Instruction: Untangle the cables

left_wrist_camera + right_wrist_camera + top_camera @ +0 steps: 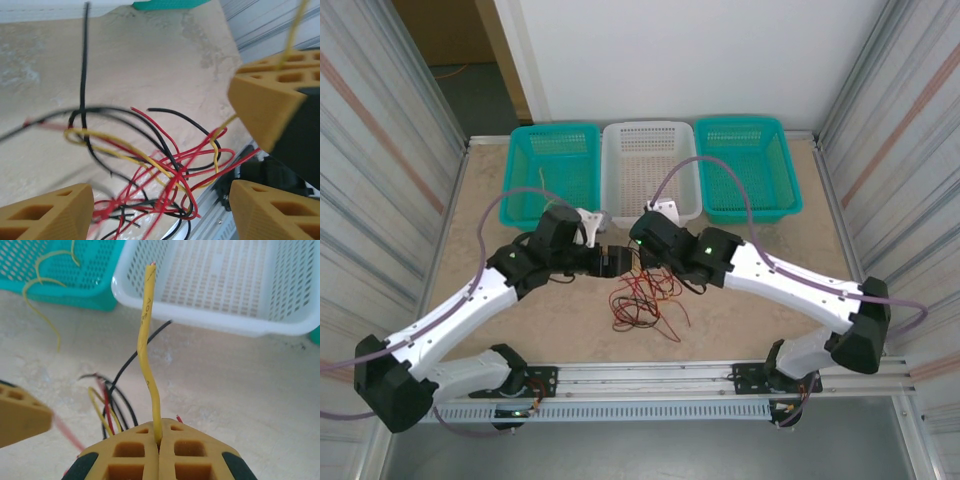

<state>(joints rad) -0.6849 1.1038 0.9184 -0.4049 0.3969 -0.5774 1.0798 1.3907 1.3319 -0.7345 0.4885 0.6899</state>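
The cables [642,300] lie as a loose tangle of red, black and yellow strands on the table between the two arms. In the left wrist view the tangle [165,165] hangs below my left gripper [160,200], which stands open with nothing pinched between its fingers [47,212]. My right gripper [159,437] is shut on one yellow cable [149,355], whose free end sticks up past the fingertips. Seen from above, the two grippers, left [610,262] and right [638,256], nearly touch over the tangle. The right gripper's fingers [270,95] also appear in the left wrist view.
Three baskets stand in a row at the back: a teal one [552,172] on the left, a white one [653,170] in the middle, a teal one [748,165] on the right. A yellow cable [45,285] lies in the left teal basket. A metal rail [660,378] runs along the near edge.
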